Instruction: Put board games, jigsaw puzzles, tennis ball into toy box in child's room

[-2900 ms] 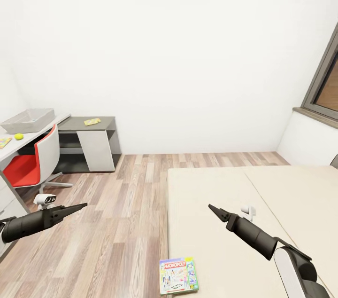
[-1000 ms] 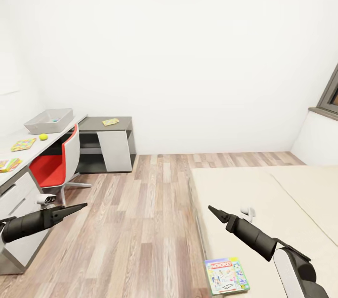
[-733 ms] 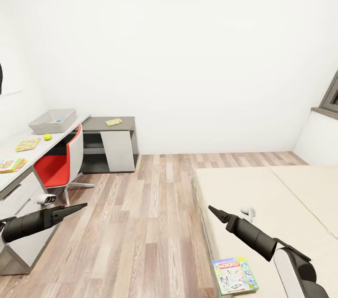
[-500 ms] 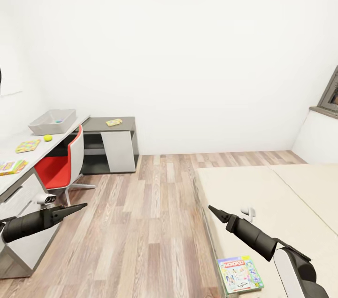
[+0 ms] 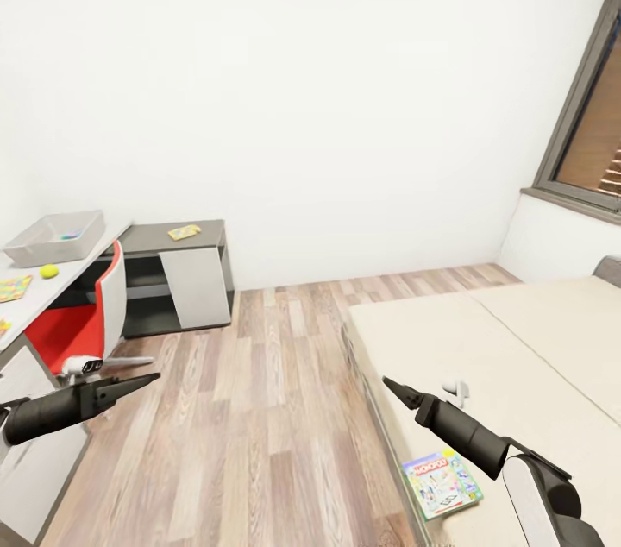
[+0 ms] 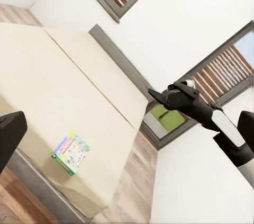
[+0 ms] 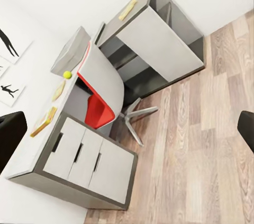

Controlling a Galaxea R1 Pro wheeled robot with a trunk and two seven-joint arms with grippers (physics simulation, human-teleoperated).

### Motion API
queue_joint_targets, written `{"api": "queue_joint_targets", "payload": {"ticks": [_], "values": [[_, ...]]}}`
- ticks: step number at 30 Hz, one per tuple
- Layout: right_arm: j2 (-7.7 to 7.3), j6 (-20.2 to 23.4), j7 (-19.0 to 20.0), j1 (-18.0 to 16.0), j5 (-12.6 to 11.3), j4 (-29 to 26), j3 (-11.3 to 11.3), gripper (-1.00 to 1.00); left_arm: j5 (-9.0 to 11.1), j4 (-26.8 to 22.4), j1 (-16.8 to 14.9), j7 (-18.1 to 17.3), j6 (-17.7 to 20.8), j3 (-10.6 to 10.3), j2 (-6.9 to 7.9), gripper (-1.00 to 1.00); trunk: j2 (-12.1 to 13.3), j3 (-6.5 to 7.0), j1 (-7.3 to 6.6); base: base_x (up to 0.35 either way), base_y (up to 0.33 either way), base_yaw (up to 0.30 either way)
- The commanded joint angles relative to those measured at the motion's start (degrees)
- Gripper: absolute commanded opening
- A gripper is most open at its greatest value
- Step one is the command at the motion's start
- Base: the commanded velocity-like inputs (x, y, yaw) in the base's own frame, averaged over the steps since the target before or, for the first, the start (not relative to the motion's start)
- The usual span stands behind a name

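A white-walled room with a wood plank floor [image 5: 259, 409] holds a beige bed [image 5: 483, 357] below a window [image 5: 591, 124]. One board game [image 5: 441, 483] lies flat near the bed's edge. Along the wall, the grey counter [image 5: 52, 288] carries one toy box [image 5: 53, 237], one tennis ball [image 5: 49, 271] just beside it and one puzzle [image 5: 12, 288]; a second flat box [image 5: 184, 231] lies on the lower side section. A red chair [image 5: 73, 327] is tucked under. The left tool [image 5: 147, 379] and right tool [image 5: 390, 385] hang in the air, both open and empty.
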Motion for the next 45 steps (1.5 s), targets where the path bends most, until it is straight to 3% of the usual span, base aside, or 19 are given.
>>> {"api": "queue_joint_targets", "payload": {"ticks": [1, 21, 45], "values": [[0.02, 0.4, 0.1, -0.1, -0.2, 0.0, -0.1, 1.0, 0.0, 0.0, 0.0, -0.2, 0.6, 0.0, 0.01, 1.0, -0.1, -0.11, 0.04, 0.0, 0.287, -0.275], [0.02, 0.4, 0.2, -0.1, -0.3, 0.0, -0.1, 1.0, 0.0, 0.0, 0.0, -0.2, 0.6, 0.0, 0.02, 1.0, -0.1, 0.34, 0.04, 0.0, 0.287, -0.271], [0.02, 0.5, 0.1, -0.1, -0.4, 0.0, -0.1, 1.0, 0.0, 0.1, 0.0, -0.2, 0.6, 0.0, 0.01, 1.0, -0.1, -0.31, 0.04, 0.0, 0.287, -0.136]]}}
